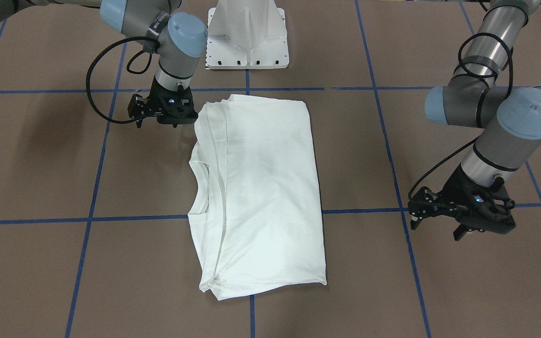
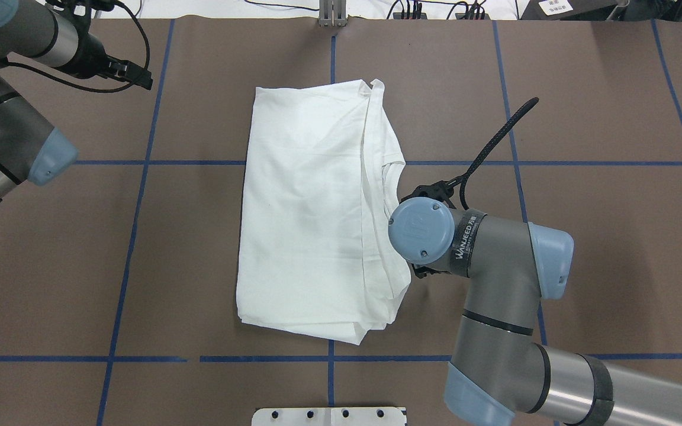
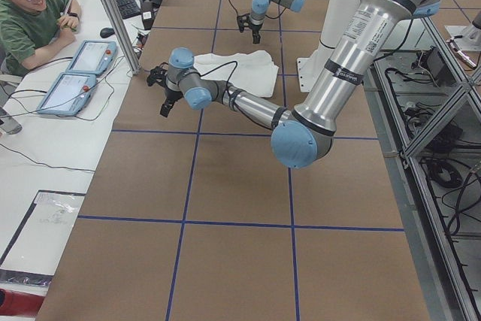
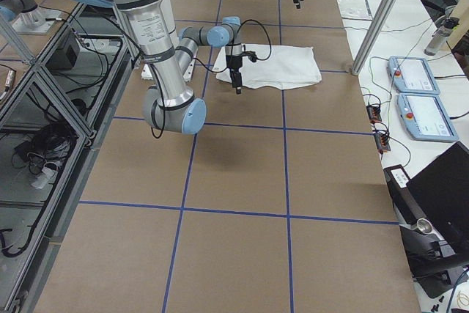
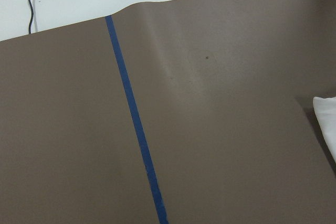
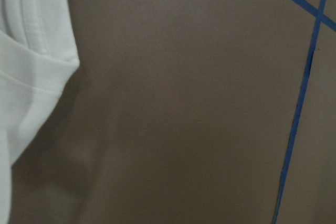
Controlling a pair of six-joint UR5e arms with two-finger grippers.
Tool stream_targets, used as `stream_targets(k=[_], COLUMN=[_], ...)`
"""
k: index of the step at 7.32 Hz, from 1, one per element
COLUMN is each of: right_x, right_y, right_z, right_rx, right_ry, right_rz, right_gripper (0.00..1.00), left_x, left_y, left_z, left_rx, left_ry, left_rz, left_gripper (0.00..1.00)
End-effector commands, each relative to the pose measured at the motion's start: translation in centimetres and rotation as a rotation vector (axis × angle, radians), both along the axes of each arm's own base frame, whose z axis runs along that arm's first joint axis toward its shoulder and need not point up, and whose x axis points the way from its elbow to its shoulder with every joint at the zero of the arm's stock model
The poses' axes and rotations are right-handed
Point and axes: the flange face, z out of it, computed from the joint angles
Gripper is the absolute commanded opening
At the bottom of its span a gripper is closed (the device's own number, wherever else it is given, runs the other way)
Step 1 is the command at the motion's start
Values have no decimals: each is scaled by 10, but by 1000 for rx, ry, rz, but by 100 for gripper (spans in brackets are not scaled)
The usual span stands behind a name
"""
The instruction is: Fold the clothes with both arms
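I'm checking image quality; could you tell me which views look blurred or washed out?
Right wrist view: out of focus, shirt edge hazy. Front-facing view: its white is washed out, folds faint; soft arm shadow on the table. Left wrist view: sharp, blue tape line crisp.

The white shirt [image 1: 261, 188] lies flat mid-surface [image 1: 40, 164], folded into a long rectangle. Its collar [image 1: 199, 188] and stacked layered edges run along its right side.

Right gripper [image 1: 156, 124] hovers low, fingers spread; left gripper [image 1: 436, 230] hangs out wide, fingers parted too.
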Motion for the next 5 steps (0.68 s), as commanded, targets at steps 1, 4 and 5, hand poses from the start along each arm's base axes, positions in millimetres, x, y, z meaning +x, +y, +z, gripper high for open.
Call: stream_targets(k=[1,4,5], right_x=[-22,-87,-91], right_y=[1,8,13], right_z=[-36,-59,-56], right_rx=[20,-73,-28], right_ry=[-252,-310,-301], right_rz=[-33,-201,-298], right_gripper=[100,93,87], left_x=[0,-2,-2], left_y=[0,3,5], left_z=[0,7,5], left_rx=[1,-8,-5], left_ry=[0,-5,-2], left_rz=[1,0,0], left_gripper=[100,100,100])
